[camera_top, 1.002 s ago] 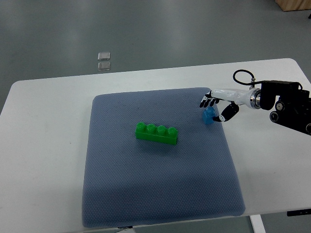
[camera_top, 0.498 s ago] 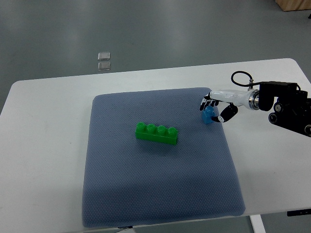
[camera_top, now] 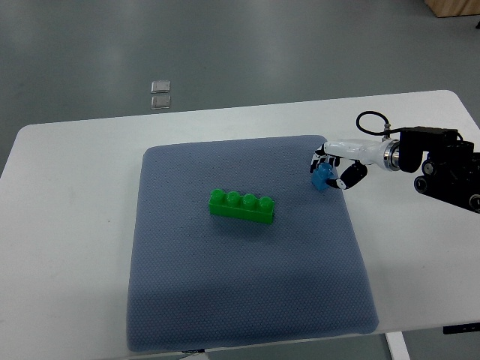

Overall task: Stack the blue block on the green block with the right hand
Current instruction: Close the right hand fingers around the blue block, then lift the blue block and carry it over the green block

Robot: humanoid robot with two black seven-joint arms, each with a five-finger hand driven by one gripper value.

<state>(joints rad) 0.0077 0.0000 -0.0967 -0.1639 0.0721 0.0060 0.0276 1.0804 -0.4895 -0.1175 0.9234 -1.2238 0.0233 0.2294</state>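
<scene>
Five dark-tipped fingers (camera_top: 323, 159) of the right hand (camera_top: 335, 166) are curled round the blue block (camera_top: 323, 178), the thumb on its right side and the others draped over its top and far edge, so the hand has hold of it. Compared with a second ago the hand has barely moved: the block sits a touch higher in the grip and now looks tilted, one corner dipping toward the mat, where before it stood squarer. Whether it has cleared the cloth I cannot tell. It is small and stubby, with no clear long axis from here.

The block is at the right edge of the grey-blue mat (camera_top: 240, 300), near its far right corner. The green block (camera_top: 241, 206) lies well apart to the left, around the middle of the mat, unmoved; its long axis runs left to right, slightly down toward the right, its four studs facing up.

The right arm (camera_top: 439, 165) comes in from the right over the white worktop (camera_top: 67, 247). Two small clear squares (camera_top: 160, 93) lie on the floor beyond the worktop's far edge.
</scene>
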